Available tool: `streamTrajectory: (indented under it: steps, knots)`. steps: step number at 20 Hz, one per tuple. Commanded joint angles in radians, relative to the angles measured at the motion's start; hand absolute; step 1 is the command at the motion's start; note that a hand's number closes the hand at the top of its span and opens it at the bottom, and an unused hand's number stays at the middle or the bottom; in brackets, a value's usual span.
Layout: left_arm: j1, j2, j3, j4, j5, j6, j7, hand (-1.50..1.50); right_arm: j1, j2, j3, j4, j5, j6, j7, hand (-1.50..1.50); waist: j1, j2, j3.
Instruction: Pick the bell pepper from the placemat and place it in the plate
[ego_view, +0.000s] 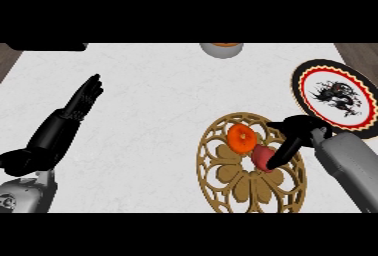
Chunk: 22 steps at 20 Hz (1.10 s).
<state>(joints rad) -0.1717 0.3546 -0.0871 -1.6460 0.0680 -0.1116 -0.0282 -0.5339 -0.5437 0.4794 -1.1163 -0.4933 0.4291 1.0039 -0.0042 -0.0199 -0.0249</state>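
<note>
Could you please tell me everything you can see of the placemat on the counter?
The placemat is round, tan and wood-like, cut in an openwork pattern of petals and loops inside a ring rim, so the white counter shows through the gaps. It lies flat at the lower right, just below and left of the plate. An orange bell pepper and a red item rest on its upper part, and the right hand reaches over them.

A kitchen counter, by its white marbled top (162, 100); beside the right hand (291, 142) lie a patterned plate (310, 75) and a gold placemat (221, 172); far ahead, a bowl (221, 49).
</note>
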Motion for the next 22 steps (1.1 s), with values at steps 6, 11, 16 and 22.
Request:
streamTrajectory:
  steps: [6, 11, 16, 22]
  knots:
    - [-0.02, -0.001, 0.032, 0.034, 0.003, -0.024, -0.02, 0.0, 0.026, 0.058, 0.046, -0.016, 0.1, 0.032, -0.049, 1.5, 0.008, 0.022, 0.025]
    - [-0.011, -0.018, 0.002, 0.028, -0.01, -0.014, -0.01, 0.0, -0.072, 0.032, 0.301, -0.231, 0.631, -0.2, -0.149, 1.5, 0.025, 0.009, 0.024]
    - [-0.034, 0.006, 0.031, 0.008, 0.006, -0.02, 0.034, 0.0, -0.042, 0.083, 0.461, -0.316, 0.959, -0.436, -0.051, 1.5, -0.002, 0.003, 0.025]
    - [0.039, 0.005, 0.043, 0.026, 0.007, -0.043, -0.052, 0.0, -0.031, 0.093, 0.497, -0.461, 1.224, -0.553, 0.111, 1.5, -0.007, 0.011, 0.024]
